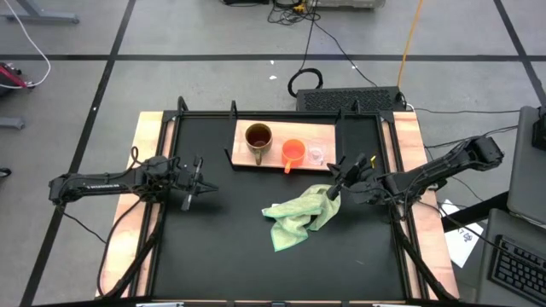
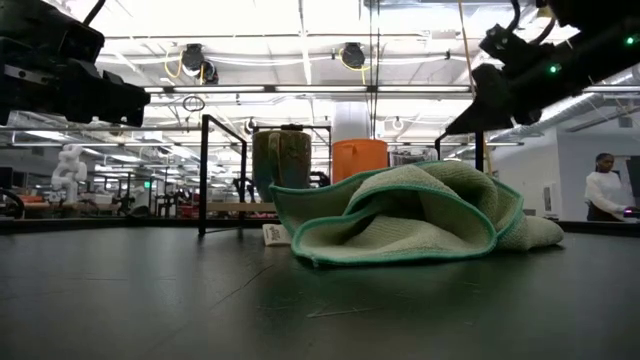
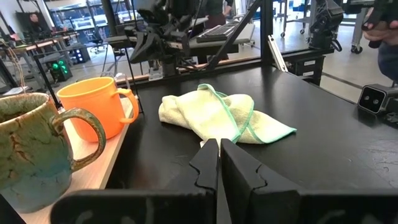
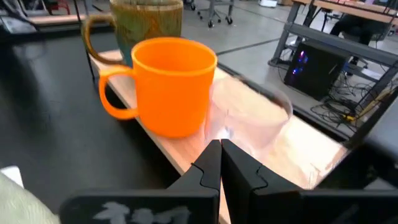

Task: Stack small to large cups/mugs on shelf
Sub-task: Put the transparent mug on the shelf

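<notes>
The right pincer [image 1: 339,177], pressed together and empty, hangs just in front of the shelf [image 1: 328,162] near the glass cup [image 1: 316,155]. The left pincer [image 1: 197,180], also pressed together, waits over the table [image 1: 230,247]. The brown mug [image 1: 258,139], orange cup [image 1: 293,153] and glass cup stand in a row on the shelf, with a green cloth [image 1: 299,217] lying before it.

No text, label, brand, number or sign can be read in any view. The white sheet of paper [image 1: 463,241] beside the table's right edge carries dark marks, but these are too small to make out.
</notes>
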Action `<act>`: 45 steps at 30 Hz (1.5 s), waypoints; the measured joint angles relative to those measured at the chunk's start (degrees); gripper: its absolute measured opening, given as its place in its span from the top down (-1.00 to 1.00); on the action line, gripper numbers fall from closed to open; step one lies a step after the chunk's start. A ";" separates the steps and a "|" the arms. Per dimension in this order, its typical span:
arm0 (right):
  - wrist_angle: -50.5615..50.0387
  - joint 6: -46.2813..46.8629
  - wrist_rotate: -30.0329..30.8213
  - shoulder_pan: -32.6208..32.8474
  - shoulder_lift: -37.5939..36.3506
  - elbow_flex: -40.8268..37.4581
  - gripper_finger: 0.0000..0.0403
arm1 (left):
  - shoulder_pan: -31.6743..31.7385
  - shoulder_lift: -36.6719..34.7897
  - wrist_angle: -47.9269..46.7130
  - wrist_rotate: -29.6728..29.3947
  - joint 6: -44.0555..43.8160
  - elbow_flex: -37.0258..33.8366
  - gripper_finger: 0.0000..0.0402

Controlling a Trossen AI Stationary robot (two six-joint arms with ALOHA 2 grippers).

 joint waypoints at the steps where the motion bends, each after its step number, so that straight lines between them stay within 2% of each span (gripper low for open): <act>1: -0.05 0.59 -0.01 -0.01 0.40 -0.27 1.00 | 0.00 -0.01 0.02 0.00 0.00 0.00 0.89; 12: 2.26 3.16 -0.15 -2.20 1.75 -2.48 1.00 | 0.00 0.00 0.03 0.00 0.00 -0.02 0.89; 26: 15.32 -0.43 -6.54 -6.41 1.75 -9.00 1.00 | 0.00 0.00 0.03 0.00 0.31 -0.02 0.89; 35: 15.90 -2.34 -7.97 -9.18 1.75 -9.12 1.00 | 0.00 0.00 0.05 0.00 0.35 -0.02 0.89; 39: 18.23 -3.81 -12.03 -10.09 1.75 -9.12 1.00 | 0.00 0.00 0.05 0.00 0.69 -0.02 0.89; 45: 18.95 -4.73 -12.41 -10.30 1.73 -9.12 1.00 | 0.00 0.00 0.05 -0.01 0.82 -0.02 0.89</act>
